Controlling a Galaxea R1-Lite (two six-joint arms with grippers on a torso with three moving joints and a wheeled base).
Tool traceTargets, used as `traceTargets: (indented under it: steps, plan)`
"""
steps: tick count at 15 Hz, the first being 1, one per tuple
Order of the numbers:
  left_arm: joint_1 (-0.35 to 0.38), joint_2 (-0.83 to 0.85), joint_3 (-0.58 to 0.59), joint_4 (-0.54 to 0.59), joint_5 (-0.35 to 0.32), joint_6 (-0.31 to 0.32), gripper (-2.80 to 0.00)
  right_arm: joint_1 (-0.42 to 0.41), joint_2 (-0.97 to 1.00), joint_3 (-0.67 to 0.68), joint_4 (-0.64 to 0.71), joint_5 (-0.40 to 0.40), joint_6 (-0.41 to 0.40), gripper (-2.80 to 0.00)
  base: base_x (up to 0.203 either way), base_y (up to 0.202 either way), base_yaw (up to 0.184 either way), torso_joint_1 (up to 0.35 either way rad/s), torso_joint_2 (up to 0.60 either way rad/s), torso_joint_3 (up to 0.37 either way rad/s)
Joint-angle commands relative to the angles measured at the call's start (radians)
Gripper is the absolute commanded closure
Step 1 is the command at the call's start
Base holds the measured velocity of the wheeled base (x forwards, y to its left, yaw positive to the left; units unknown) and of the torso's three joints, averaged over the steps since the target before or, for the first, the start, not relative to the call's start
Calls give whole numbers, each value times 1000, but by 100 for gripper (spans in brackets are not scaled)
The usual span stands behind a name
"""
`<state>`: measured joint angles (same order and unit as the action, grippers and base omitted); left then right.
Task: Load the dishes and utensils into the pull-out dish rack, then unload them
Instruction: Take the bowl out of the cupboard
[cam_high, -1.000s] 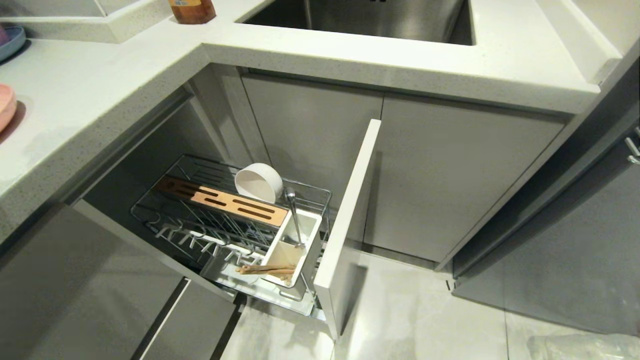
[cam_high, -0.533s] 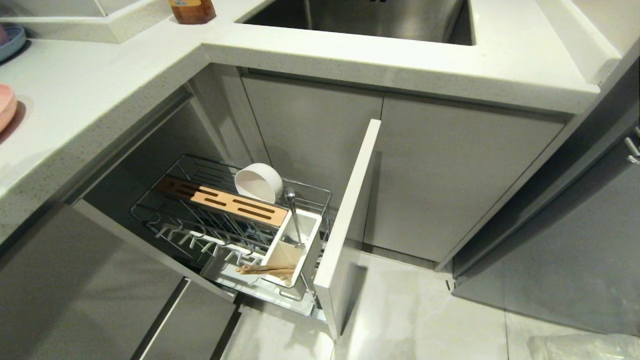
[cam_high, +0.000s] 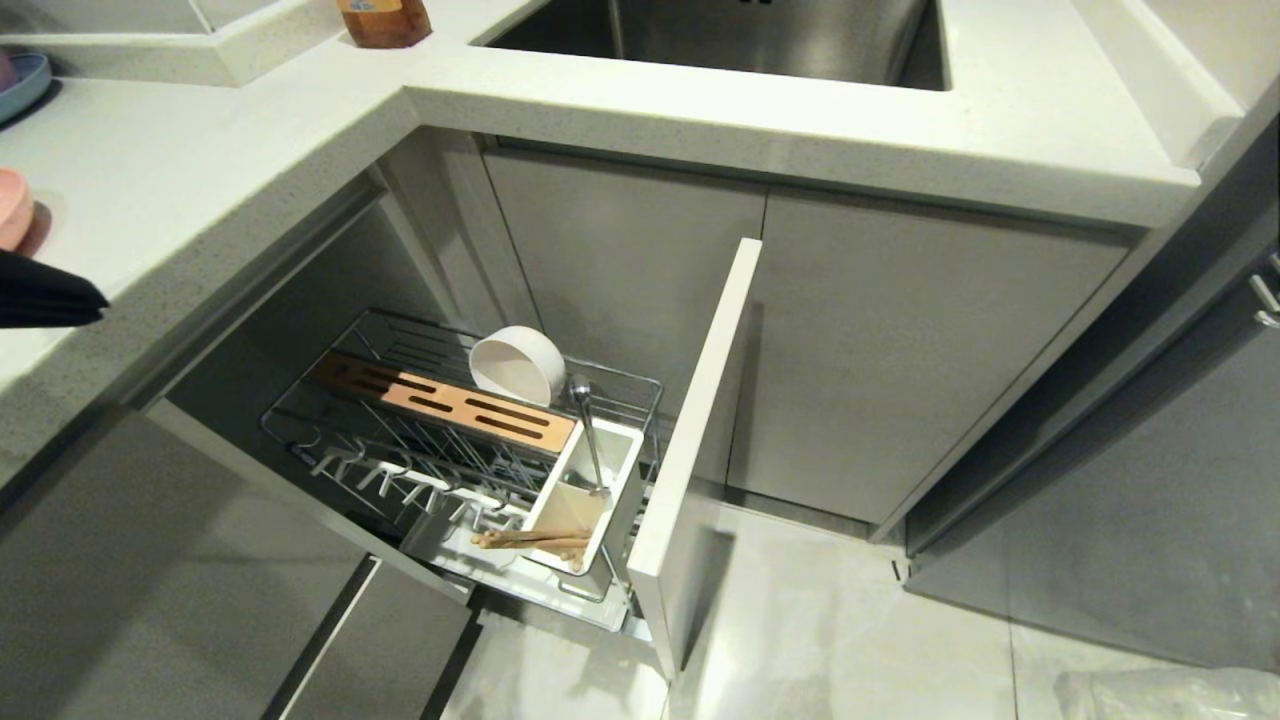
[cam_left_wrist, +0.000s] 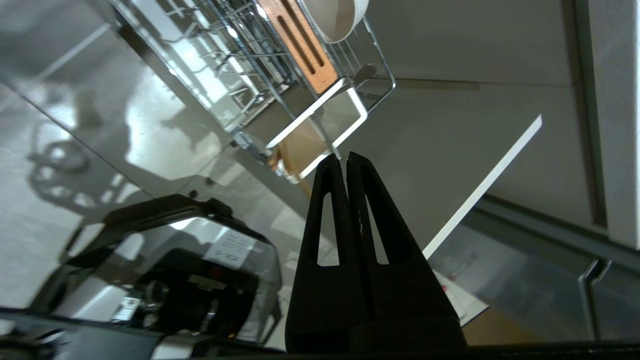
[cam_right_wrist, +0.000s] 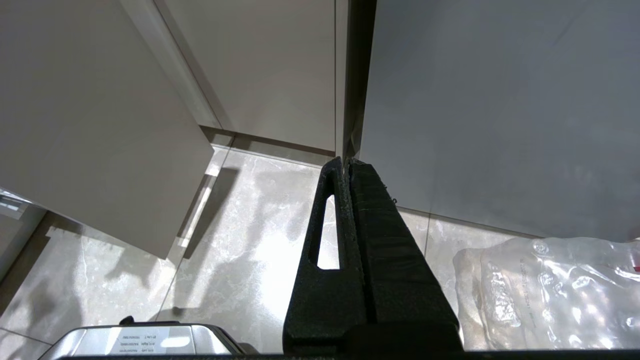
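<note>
No text you can read anywhere. White stickers (cam_left_wrist: 231, 248) on the robot base (cam_left_wrist: 165, 280) carry print, too small to make out. The amber bottle (cam_high: 384, 20) at the counter's back edge has a label, cropped and unreadable.

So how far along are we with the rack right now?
Partly through. In the pull-out dish rack, the white bowl sits behind the wooden block, and the spoon and chopsticks are in the utensil box. The pink plate is on the counter. The left gripper is at the counter edge, jaws shut and empty. The right gripper hangs parked, shut.
</note>
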<state>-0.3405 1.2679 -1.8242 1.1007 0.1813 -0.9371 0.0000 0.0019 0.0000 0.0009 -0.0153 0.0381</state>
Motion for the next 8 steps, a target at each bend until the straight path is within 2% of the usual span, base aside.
traceTargets:
  steps: [1, 4, 8]
  plan:
    - [-12, 92, 17, -36, 2, -25, 0, 1, 0, 3, 1, 0, 0, 0, 0, 0, 0, 0, 0, 0]
    - [-13, 172, 116, -172, 6, -68, 0, 0, 0, 2, 0, 0, 0, 0, 0, 0, 0, 0, 0, 0]
    - [-6, 242, 266, -403, 9, -77, 0, 1, 0, 3, 0, 0, 0, 0, 0, 0, 0, 0, 0, 0]
